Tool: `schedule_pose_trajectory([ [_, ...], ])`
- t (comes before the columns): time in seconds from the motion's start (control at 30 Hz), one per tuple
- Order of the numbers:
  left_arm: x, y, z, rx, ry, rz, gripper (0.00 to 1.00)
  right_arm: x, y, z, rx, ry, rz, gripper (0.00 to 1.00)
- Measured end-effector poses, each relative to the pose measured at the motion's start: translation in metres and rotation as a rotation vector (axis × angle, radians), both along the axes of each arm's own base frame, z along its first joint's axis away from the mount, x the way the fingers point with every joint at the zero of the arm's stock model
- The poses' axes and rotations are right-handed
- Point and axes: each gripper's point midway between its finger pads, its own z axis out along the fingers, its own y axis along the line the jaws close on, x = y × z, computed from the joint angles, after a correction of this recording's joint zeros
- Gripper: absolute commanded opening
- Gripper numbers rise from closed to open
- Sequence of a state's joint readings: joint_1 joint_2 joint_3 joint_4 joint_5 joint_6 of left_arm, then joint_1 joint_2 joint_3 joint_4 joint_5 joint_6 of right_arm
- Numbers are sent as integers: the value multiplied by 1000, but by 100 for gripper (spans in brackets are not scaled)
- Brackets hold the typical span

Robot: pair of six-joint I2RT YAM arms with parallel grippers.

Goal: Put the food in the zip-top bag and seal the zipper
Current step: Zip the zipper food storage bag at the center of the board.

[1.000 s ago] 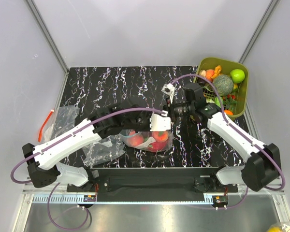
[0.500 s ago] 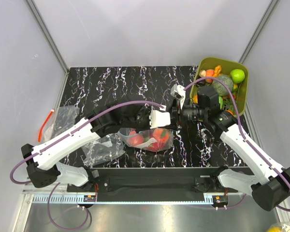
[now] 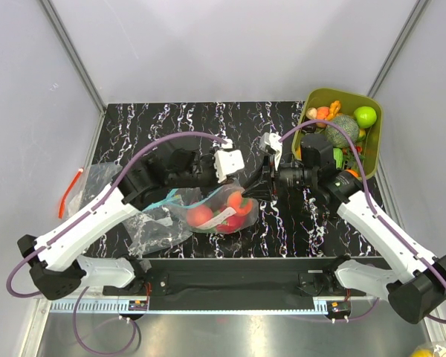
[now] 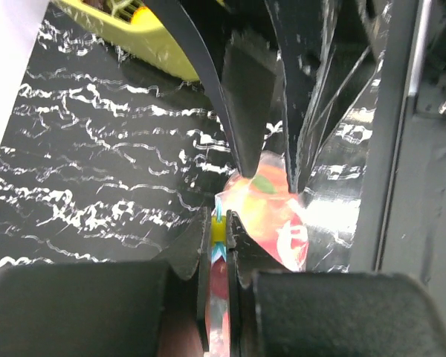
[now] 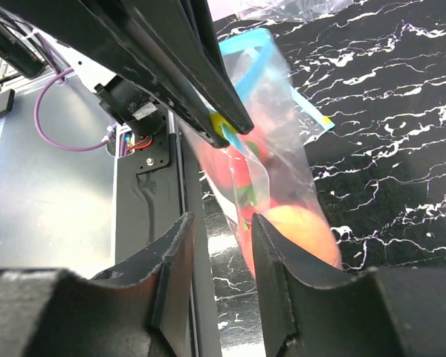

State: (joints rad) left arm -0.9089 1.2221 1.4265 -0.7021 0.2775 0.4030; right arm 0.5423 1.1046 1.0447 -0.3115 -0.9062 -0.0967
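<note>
From my seat the bag (image 5: 273, 111) sits in the near middle of the table (image 3: 171, 126), strung between the two arms. It is clear, crinkly plastic with a thin blue-green zipper strip (image 5: 247, 56) along its mouth. Through the wall I make out the food (image 3: 201, 216): a red piece, an orange-peach one beside it, and a bit of green on top. The pieces are bunched low in the bag and the plastic is pulled tight around them.

My left gripper (image 4: 218, 223) is clamped tight on the mouth edge, pinching the blue-green strip right at a small yellow tab (image 4: 218, 234). My right gripper (image 5: 221, 223) stands part way open, one finger on each side of the bag's food-filled part. I cannot tell whether its pads touch the plastic, or whether the bag's bottom rests on the table.

The olive tub (image 3: 375, 119) of spare toys stands at the far right corner, well apart.
</note>
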Motion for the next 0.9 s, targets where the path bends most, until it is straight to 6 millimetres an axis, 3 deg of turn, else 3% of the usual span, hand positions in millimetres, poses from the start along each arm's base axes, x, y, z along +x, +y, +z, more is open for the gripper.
schedule_pose_trajectory([
  [0.47,-12,-11,14,-109,70,-61,0,10,10,3,23,-1,1,50],
  [0.8,-16,-12,16,-124,90,-87,0,17,10,23,27,-65,-14,54],
  [0.9,-16,-12,19,-129,90,-91,0,17,9,25,24,-76,-13,51],
])
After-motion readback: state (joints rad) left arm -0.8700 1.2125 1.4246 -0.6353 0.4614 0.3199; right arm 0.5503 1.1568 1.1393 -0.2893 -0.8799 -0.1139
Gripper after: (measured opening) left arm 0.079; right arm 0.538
